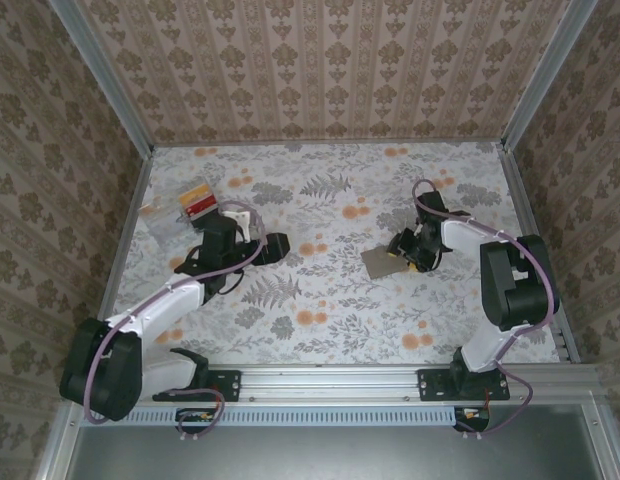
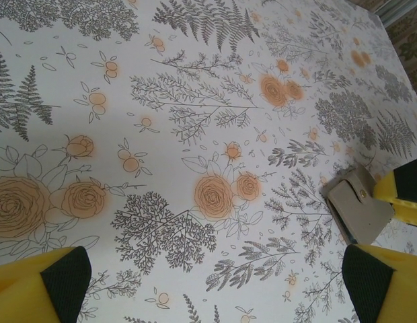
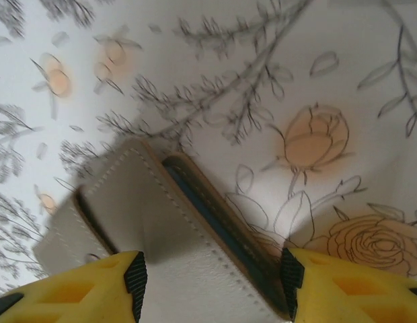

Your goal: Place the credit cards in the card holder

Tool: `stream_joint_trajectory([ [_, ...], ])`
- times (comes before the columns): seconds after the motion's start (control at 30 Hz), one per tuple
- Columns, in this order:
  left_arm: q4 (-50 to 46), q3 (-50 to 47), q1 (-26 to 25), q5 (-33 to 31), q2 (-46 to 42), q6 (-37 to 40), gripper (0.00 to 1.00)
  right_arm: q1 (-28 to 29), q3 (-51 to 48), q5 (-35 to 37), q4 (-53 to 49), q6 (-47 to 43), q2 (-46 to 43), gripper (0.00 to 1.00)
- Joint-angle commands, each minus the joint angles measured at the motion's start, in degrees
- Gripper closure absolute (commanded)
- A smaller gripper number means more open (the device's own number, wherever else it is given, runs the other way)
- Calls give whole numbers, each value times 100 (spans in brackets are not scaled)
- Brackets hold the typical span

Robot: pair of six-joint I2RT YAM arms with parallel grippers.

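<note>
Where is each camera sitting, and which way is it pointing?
Top external: above and behind, looking down at the table; left arm and right arm show, bases nearest.
Left wrist: on the left arm, looking low across the table toward the card holder; open left fingers at the bottom corners.
Right wrist: close over the card holder; right fingers flank it.
Shared: the card holder, in all three.

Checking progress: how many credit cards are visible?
2: a red card and an orange-yellow card beside it, at the clear box far left. More may be hidden.
</note>
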Motion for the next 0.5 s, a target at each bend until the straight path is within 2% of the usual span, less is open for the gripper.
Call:
stream_joint_trajectory([
  [0.0,141,260,-32,-38,68,-114,0,70,-270,-460,228,-57,-288,41],
  [0.23,159,315,-40,-48,219,-199,0,610,-912,-957,802,328,-919,40],
  [0.27,163,315,-212,-56,244,-215,0,757,-946,-1082,930,371,-945,39],
  [0.37,152,300,-249,-89,280,-295,0,1271,-872,-1409,1194,455,-895,38],
  [0.47,107,298,-266,-140,307,-369,0,1768,-554,-1189,864,355,-830,37],
])
